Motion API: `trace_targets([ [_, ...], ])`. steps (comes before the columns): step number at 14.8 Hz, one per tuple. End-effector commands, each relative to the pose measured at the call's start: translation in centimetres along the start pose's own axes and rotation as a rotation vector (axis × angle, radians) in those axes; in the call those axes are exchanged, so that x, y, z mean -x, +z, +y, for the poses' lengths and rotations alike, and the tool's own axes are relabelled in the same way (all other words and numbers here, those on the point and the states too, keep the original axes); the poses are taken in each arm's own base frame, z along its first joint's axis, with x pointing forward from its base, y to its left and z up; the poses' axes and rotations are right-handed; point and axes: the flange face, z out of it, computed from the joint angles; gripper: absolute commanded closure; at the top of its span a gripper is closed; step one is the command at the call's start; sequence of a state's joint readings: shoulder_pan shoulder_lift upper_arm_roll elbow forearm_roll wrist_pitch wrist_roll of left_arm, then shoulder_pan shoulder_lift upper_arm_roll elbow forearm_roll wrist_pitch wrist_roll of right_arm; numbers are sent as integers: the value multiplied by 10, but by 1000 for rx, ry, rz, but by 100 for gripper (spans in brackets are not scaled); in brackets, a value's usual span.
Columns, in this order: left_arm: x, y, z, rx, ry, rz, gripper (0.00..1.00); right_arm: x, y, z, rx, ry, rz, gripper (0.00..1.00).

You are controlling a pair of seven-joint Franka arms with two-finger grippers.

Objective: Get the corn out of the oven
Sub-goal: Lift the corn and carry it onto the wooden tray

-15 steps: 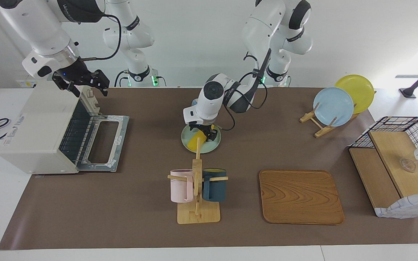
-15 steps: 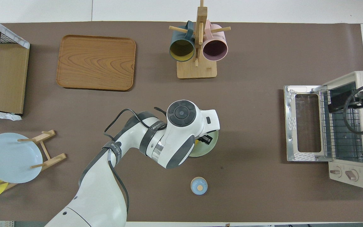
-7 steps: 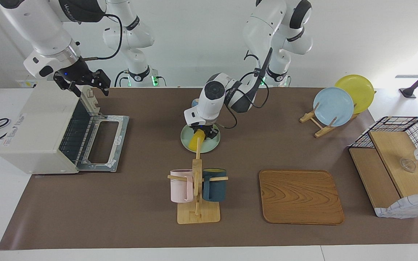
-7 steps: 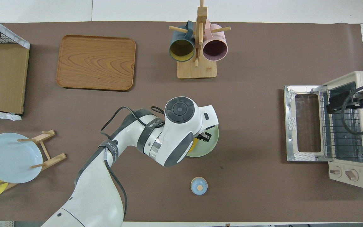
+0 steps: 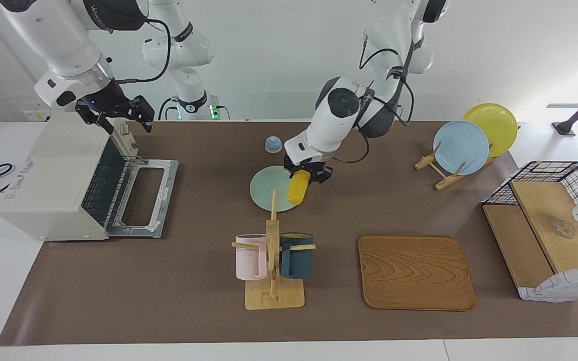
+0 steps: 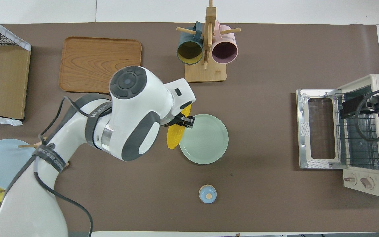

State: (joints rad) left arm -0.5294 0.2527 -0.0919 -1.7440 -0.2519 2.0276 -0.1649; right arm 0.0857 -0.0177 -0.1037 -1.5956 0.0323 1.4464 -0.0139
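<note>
Two white arms work over a brown mat [image 5: 193, 281] on a white table, against a pale wall. The right gripper [image 5: 114, 113] hangs spread open above the oven [image 5: 53, 180], whose door lies dropped. The left gripper [image 5: 308, 173], clamped on the corn [image 5: 296, 187], holds it raised over the green plate's [image 5: 264, 188] edge; its arm's lettering is unreadable.

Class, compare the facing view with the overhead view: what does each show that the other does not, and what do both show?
Only the facing view shows the corn hanging clear above the table in the left gripper and both arms' bases.

Only the overhead view looks into the two mugs on their rack; here the right gripper is barely in frame.

Both show the left gripper shut on the corn beside the empty green plate, the oven door dropped open, and the wooden tray.
</note>
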Motion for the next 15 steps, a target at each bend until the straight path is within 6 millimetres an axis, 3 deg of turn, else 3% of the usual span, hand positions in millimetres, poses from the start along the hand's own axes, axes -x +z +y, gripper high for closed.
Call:
trace_targets([
  [1, -6, -22, -43, 13, -119, 17, 100, 9, -1, -1, 9, -11, -6, 0],
  [6, -31, -40, -150, -90, -215, 60, 100, 9, -1, -3, 7, -16, -7, 0],
  [8, -49, -39, -188, -96, -239, 70, 100, 9, 2, -4, 6, -19, -10, 0],
  [11, -87, -24, -226, -105, -227, 81, 100, 14, 18, -17, -2, -46, -5, 0],
  [13, -113, -14, -248, -105, -241, 92, 100, 25, 52, -38, -4, -90, 31, 55],
  [14, -125, -16, -262, -100, -255, 112, 100, 35, 69, -40, -7, -96, 35, 89],
  [15, -133, -16, -271, -98, -264, 121, 100, 43, 84, -40, -9, -94, 30, 100],
])
